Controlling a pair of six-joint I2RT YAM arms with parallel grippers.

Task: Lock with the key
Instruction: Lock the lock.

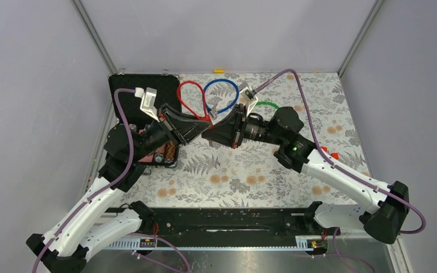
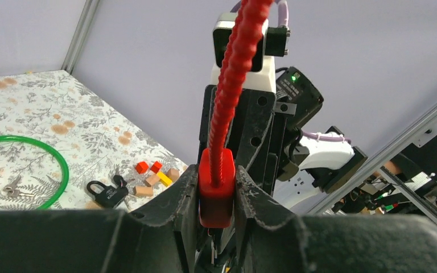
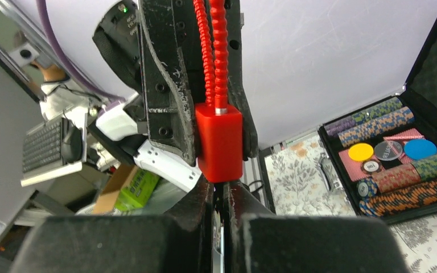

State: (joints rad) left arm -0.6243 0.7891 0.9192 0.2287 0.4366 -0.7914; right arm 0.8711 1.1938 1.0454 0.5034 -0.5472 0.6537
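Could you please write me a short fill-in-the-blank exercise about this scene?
1. The left gripper is shut on the ___ lock.
2. The right gripper holds the ___ up to the lock.
3. A ___ cable loop lies around loose keys.
Missing: red; key; green.

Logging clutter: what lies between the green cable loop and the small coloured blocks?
A black padlock, just outside the green cable loop and beside the coloured blocks; the left wrist view shows it.

a robotics lab cell: plain grey wall panels (image 1: 28, 85) in aluminium framing (image 1: 95, 35), a keyboard (image 3: 42, 145) outside.
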